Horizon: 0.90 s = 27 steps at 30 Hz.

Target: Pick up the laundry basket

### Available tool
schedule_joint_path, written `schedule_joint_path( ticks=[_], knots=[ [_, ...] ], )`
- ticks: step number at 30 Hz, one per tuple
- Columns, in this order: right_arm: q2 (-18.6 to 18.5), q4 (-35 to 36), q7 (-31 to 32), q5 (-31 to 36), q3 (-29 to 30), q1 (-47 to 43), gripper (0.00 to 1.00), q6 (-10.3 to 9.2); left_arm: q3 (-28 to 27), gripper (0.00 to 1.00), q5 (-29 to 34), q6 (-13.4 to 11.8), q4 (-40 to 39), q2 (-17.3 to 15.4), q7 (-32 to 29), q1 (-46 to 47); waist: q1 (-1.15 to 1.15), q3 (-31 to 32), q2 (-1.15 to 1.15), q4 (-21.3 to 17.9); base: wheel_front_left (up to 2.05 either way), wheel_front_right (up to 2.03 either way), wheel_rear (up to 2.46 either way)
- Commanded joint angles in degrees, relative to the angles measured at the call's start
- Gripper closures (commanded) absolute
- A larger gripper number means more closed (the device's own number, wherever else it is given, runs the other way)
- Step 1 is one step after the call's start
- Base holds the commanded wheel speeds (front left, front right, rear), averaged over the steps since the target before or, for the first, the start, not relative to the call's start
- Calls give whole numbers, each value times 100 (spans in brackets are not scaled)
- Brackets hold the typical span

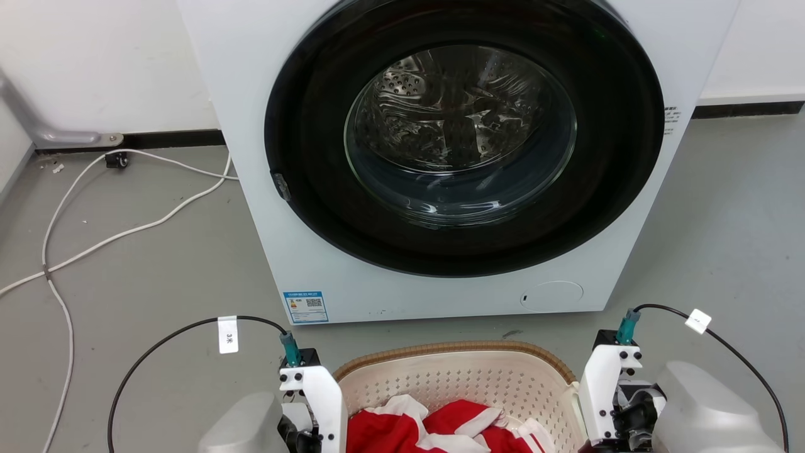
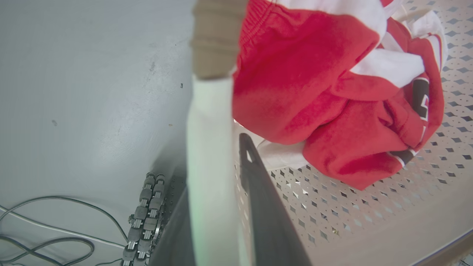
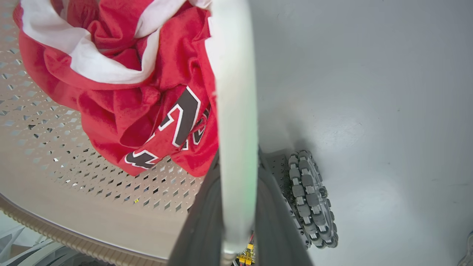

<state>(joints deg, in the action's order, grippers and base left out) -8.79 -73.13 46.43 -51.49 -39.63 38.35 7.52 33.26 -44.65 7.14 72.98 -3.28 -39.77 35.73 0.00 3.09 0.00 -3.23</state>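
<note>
Closest to the lens in the left wrist view, the left gripper (image 2: pixel 214 166) is set astride the cream side wall of the laundry basket (image 1: pixel 453 346). One dark finger (image 2: pixel 262 207) is placed inside the basket against the perforated wall, and the other finger (image 2: pixel 176 236) is placed outside it. The jaws are drawn narrow on that wall.

The right gripper (image 3: pixel 236 159) is arranged in the same way on the opposite side wall, with one finger on each face. The wall appears to be clamped there too, although the contact surfaces are blurred at this range.

The basket is located at the bottom centre of the head view, directly in front of the washing machine (image 1: pixel 264 207) and between the two white wrist housings. Its brown woven-look rim is seen along the far edge. A red and white garment (image 1: pixel 440 431) is crumpled inside the basket. Dark numerals outlined in white are shown on it in the right wrist view.

The machine is fitted with a round dark-framed door (image 1: pixel 462 135), through which the steel drum is seen. A white cable (image 1: pixel 126 234) is laid on the grey floor (image 1: pixel 157 283) to the left of the machine. A roller wheel (image 2: pixel 146 210) is seen on the floor just beside the outer finger in each wrist view.
</note>
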Motion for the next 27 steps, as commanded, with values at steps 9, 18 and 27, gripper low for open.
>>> schedule_joint_path(
  ticks=[9, 18, 27],
  knots=[
    [-50, -33, -19, -51, -30, -54, 100, -6, 76, 100, -102, 62, 1, 15, -8, -48, 0, 4, 0, 10, 0, 0, 0],
    [-37, -43, -1, -89, -49, -34, 100, -6, 143, 100, -190, 62, 8, 22, 28, -27, 0, 3, 0, 1, 0, 0, 0],
    [-47, -51, 3, -122, -61, -20, 100, -6, 211, 100, -264, 62, 17, 25, 57, 9, 0, -3, 0, 13, 0, 0, 0]
  ],
)
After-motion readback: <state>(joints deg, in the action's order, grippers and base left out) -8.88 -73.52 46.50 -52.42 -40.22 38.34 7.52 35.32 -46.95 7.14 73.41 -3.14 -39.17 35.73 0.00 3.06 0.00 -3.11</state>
